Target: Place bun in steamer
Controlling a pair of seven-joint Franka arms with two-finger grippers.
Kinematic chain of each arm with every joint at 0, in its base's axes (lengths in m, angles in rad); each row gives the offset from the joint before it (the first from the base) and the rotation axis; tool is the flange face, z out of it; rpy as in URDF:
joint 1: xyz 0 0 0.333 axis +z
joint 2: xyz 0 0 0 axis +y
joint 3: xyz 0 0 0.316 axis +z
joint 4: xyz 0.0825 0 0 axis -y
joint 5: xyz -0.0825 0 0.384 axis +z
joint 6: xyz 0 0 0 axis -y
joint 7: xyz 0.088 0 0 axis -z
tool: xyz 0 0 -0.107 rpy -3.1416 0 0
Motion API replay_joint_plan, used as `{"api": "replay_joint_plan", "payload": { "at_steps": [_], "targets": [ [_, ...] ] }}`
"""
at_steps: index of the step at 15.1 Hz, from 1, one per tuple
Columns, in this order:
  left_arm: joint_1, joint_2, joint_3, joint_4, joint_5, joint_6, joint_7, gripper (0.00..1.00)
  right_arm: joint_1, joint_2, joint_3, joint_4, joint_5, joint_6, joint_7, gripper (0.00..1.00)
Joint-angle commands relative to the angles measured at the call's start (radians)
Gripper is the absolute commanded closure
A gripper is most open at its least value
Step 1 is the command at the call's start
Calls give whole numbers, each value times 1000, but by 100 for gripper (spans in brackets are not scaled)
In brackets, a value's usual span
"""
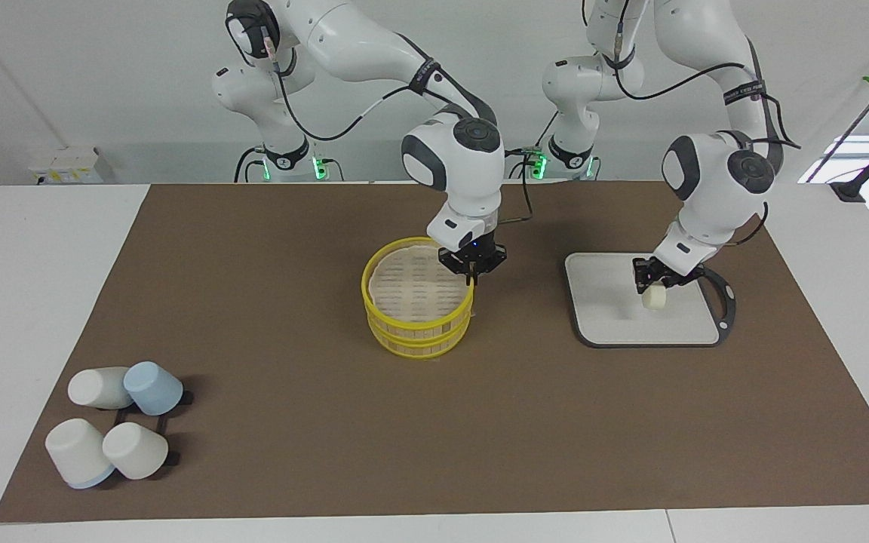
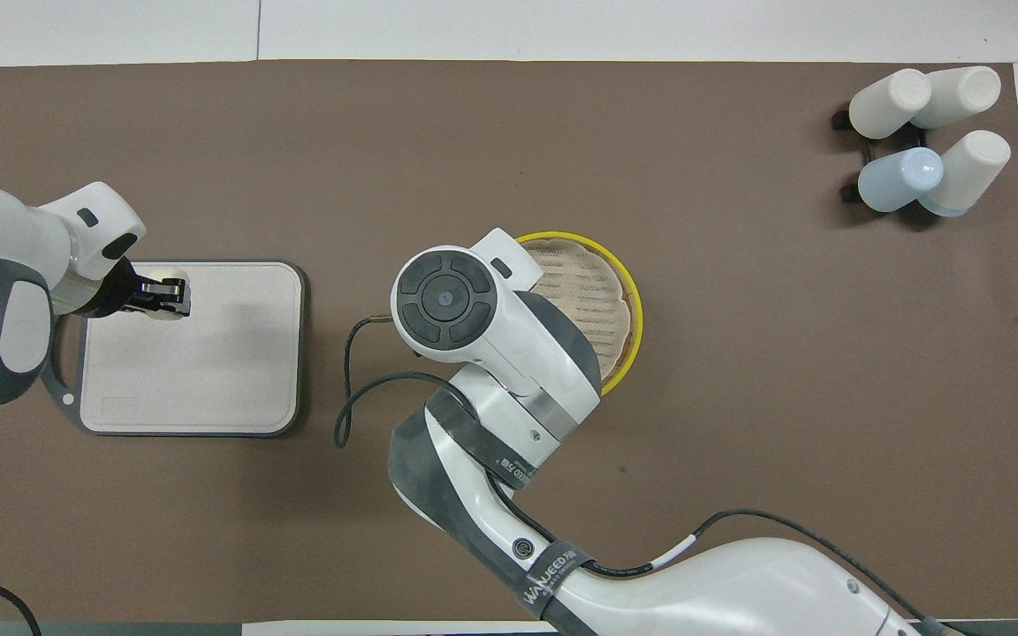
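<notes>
1. The left gripper [image 1: 655, 285] was pinching the bun [image 1: 654, 299] from above. It held the bun well above the pale board [image 1: 615, 324], over the part of the board nearest the left arm's end of the worktop. A faint shadow on the board suggested the bun was off the surface.
2. The steamer [image 1: 412, 341] sat near the middle of the worktop with its lid [image 1: 412, 283] on it. The right gripper [image 1: 471, 273] was at the lid's rim on the side facing the board, its fingers drawn close together and apparently nipping that rim.
3. The step in hand looked like carrying the bun to the basket. To do it well, the lid should be lifted clear and moved aside first. Meanwhile the left arm should raise the bun enough to pass over the yellow rim, then bring it over the slatted floor.
4. The bun looked soft, so a light, steady pinch and a low release should keep it from denting or rolling.
5. The two arms would meet over the basket, so they should take turns.
6. A dark band [image 2: 551, 565] on the right arm carried white print that read roughly "WALUEED", though I could not be sure of it. Nothing could be read on the cups [image 1: 114, 422] at the corner by the right arm's end, or on the board.
</notes>
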Motion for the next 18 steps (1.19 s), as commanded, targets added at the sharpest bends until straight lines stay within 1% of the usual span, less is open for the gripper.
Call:
{"api": "replay_joint_plan", "payload": {
  "at_steps": [1, 2, 3, 5, 7, 9, 10, 11, 12, 14, 15, 17, 18],
  "targets": [
    [-62, -37, 6, 101, -16, -137, -150, 61, -62, 3, 5, 177, 13, -246, -93, 100],
    [-88, -37, -2, 128, -16, -165, -206, 61, -95, -5, 6, 231, 20, -314, -164, 100],
    [-120, -28, -17, 167, -19, -180, -295, 61, -144, -23, 6, 254, 42, -361, -219, 100],
    [-218, -19, -28, 191, -19, -161, -501, 61, -236, -90, 5, 241, 66, -412, -354, 100],
    [-315, -14, -29, 201, -36, -113, -647, 61, -310, -114, 3, 223, 66, -455, -498, 100],
    [-422, 47, -28, 217, -61, -35, -779, 61, -390, -120, 3, 218, 65, -491, -595, 100],
    [-482, 102, -28, 243, -58, -5, -844, 61, -422, -121, 3, 210, 65, -500, -647, 100],
    [-525, 145, -28, 263, -53, 31, -897, 61, -457, -130, 3, 183, 65, -509, -702, 100],
    [-557, 170, -28, 258, -50, 93, -932, 61, -481, -152, 3, 131, 65, -492, -733, 100],
    [-602, 199, -28, 232, -50, 170, -968, 61, -491, -184, 2, 56, 59, -443, -754, 100],
    [-626, 235, -26, 233, -47, 190, -977, 61, -505, -186, 1, 48, 53, -439, -778, 100],
    [-657, 312, -26, 231, 5, 249, -983, 61, -534, -186, 3, 45, 53, -429, -813, 100],
    [-659, 325, -26, 222, 13, 270, -989, 61, -533, -189, 3, 34, 53, -425, -813, 100]
  ]
}}
